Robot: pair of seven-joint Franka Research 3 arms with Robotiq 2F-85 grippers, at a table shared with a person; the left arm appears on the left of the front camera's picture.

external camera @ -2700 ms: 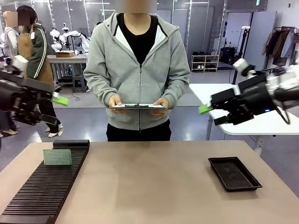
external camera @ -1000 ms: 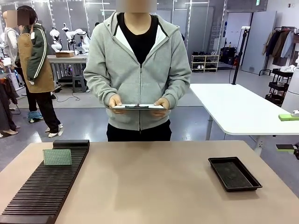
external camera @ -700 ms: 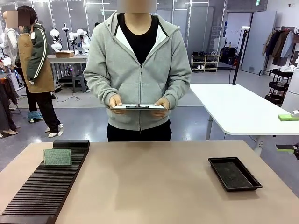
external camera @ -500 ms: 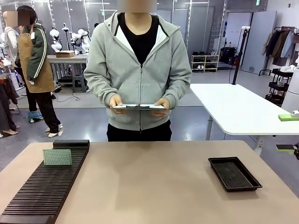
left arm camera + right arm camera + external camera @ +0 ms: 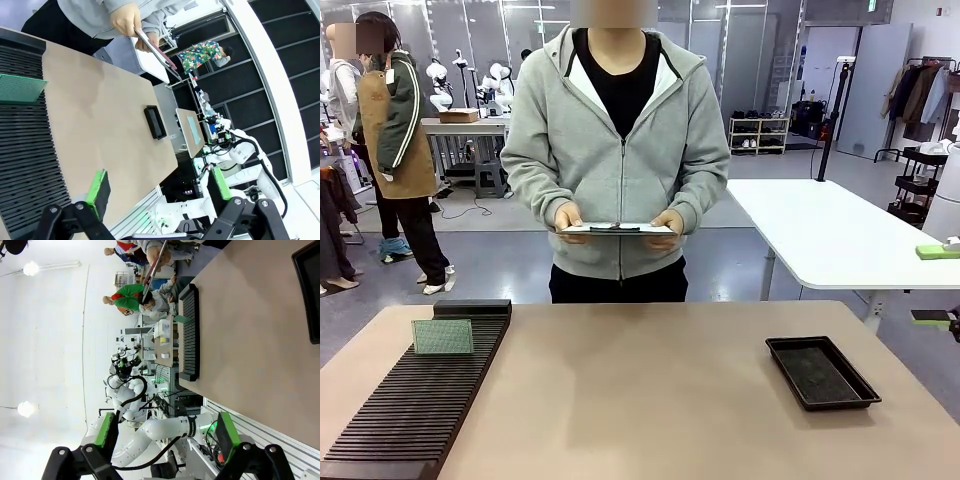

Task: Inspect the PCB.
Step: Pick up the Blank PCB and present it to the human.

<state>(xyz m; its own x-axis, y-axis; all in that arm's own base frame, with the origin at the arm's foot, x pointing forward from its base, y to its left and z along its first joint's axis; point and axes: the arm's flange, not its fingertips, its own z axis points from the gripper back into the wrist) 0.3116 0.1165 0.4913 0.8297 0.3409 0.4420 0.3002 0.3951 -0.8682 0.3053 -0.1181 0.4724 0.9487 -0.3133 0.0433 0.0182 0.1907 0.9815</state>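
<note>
Standing in the slotted rack (image 5: 410, 410), the PCB (image 5: 442, 337) wants a square pinch on its top edge; left hand (image 5: 157, 184) and right hand (image 5: 165, 431) gape wide.

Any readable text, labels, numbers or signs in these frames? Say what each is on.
No text can be read in these frames.
On the PCB: any print is too small to read.
On the clipboard: it is held edge-on, so its face is hidden.
On the green sign overhead: too small to read.

Front camera faces the person (image 5: 618, 150) across the table (image 5: 640, 400); both rolled wrist cameras view that table from farther back.
</note>
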